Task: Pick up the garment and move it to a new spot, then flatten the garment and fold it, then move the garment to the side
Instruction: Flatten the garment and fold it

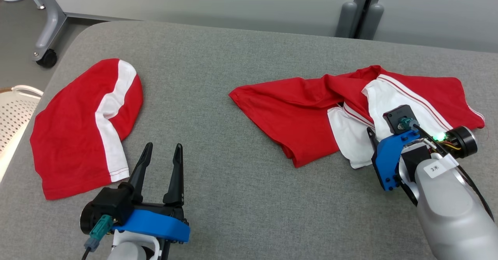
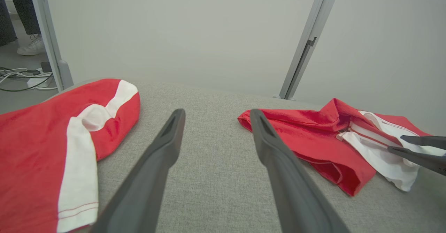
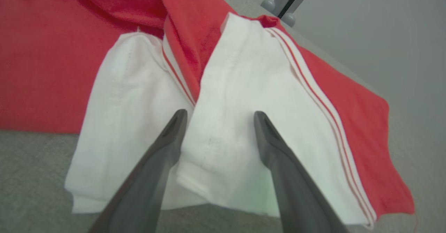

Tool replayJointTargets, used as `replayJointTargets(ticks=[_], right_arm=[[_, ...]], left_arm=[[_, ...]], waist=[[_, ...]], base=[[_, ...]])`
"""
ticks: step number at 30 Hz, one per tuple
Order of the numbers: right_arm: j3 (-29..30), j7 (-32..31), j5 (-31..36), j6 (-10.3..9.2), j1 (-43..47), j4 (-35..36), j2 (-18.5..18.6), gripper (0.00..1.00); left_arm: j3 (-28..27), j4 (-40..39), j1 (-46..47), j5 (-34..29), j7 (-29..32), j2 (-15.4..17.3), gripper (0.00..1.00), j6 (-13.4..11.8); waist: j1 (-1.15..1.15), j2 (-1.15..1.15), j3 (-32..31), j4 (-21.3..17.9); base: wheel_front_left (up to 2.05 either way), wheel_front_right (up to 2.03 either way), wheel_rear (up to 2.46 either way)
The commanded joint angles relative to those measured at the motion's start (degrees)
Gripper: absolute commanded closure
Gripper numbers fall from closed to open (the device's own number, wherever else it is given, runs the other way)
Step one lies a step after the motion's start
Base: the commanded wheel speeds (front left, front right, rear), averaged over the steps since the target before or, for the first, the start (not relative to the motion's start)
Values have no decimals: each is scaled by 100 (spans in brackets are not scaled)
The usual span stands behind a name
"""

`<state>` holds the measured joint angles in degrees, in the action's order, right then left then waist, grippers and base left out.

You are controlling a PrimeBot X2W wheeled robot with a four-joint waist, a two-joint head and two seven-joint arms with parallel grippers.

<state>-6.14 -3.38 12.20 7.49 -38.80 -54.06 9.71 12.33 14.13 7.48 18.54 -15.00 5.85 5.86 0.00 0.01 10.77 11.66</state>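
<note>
Right wrist view showed my right gripper (image 3: 218,113) with its fingers (image 3: 163,149) spread wide and gripping nothing. Between the two tips lay the hem of a white panel (image 3: 244,97) of the garment (image 3: 45,69). I stood like this, I judge, so that one closing would pinch that hem, because a doubled edge gives a firmer hold than flat cloth. Whether the tips were already touching the cloth, I could not tell.

From the head view, the garment was on the right part of the grey table (image 1: 233,182). It was crumpled, red with white panels, and one part was turned over another. In that state it could not be folded, so I judge that the first step, the lifting and moving, was not yet done.

My left gripper (image 1: 163,146) was also wide and empty. It hung over bare table, near my body and well apart from the garment. I judge it waited there to keep out of the way and to be free for a second corner.

At the far left lay the other garment (image 1: 74,135), flat and rounded, which looked already folded. I took it as no part of this step. A white basket (image 1: 15,112) stood just beyond that edge of the table.
</note>
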Motion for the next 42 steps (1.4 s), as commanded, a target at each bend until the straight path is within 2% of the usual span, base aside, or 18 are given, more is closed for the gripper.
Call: replayJointTargets(ticks=[1,7,16,17,19,20,22,24,25,26,34,38,42], right_arm=[[78,65,62,1,31,-10,-35,0],[456,324,229,1,208,-49,-102,0],[628,677,157,0,267,-208,-6,0],[620,712,168,1,241,-234,9,15],[610,767,139,1,186,-312,40,54],[594,807,132,0,149,-345,52,55],[552,877,113,0,74,-421,62,78],[491,963,85,1,-1,-500,60,82],[465,1001,76,1,-19,-538,65,98],[432,1052,62,1,-49,-568,66,100],[276,1213,-118,0,-139,-741,-64,100],[283,1372,-489,1,176,-660,-199,100],[217,1415,-1019,1,712,-207,-293,100]], left_arm=[[-20,8,62,-49,-27,-8,0,6],[-53,21,-14,-100,-26,-23,0,25],[-32,23,-102,-136,-27,-22,0,57],[-28,19,-103,-138,-27,-20,0,58],[-14,17,-100,-144,-26,-14,0,65],[-8,20,-96,-145,-27,-10,0,67],[-4,28,-86,-141,-27,-2,0,70],[-3,36,-84,-139,-27,3,0,73],[-3,40,-86,-137,-27,6,0,75],[-4,47,-89,-135,-27,8,0,76],[-42,32,-133,-107,-27,23,0,35],[-63,17,-198,-93,-26,31,0,18],[-145,-46,-303,-72,-25,70,0,-41]], waist=[[0,-1,-12,-12],[0,-1,-117,-104],[0,-1,-212,-225],[0,-1,-210,-223],[0,-1,-207,-211],[0,-1,-204,-203],[0,-1,-199,-187],[0,-1,-200,-171],[0,-1,-204,-164],[0,-1,-213,-159],[0,-1,-299,-193],[0,-1,-364,-247],[0,-1,-393,-426]], base=[[0,0,0],[0,0,0],[0,0,0],[0,0,0],[0,0,0],[0,0,0],[0,0,0],[0,0,0],[0,0,0],[0,0,0],[0,0,0],[0,0,0],[0,0,0]])
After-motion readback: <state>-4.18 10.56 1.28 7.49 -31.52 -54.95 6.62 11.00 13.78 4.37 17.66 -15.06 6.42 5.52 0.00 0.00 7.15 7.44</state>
